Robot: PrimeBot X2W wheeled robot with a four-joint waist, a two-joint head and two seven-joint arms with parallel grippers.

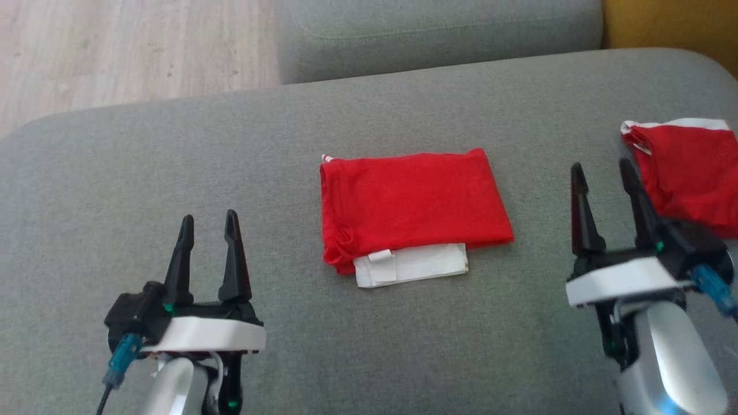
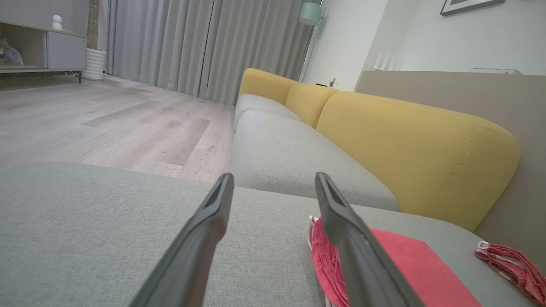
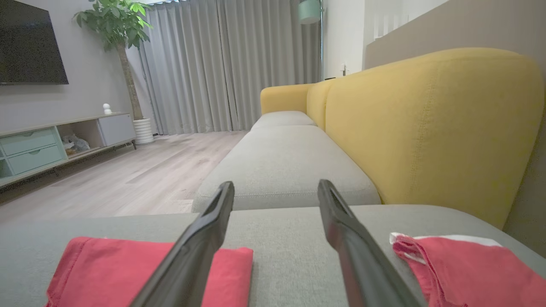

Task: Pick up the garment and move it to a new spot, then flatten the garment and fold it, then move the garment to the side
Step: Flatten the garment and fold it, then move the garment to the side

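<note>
A red folded fabric garment (image 1: 412,202), with a white band showing at its near edge, lies flat on a wide grey woven sofa cushion (image 1: 144,161). It sits between the two grippers and ahead of both, touching neither: to the right of the left gripper (image 1: 209,218) and to the left of the right gripper (image 1: 601,166). Each gripper is low over the cushion, its two long dark fingers spread apart with nothing between them. Just beyond the right gripper's outer finger lies a second red cloth with a white edge (image 1: 689,173), loosely bunched.

The garment looks already folded, so the step in hand is probably moving it aside. To do that well, each gripper would likely come in from its own side, slide a finger under all the layers and close on the full stack, white band included. Lifting both ends level and together should keep the fold from opening. Setting it down clear of the second cloth would keep the two apart.
</note>
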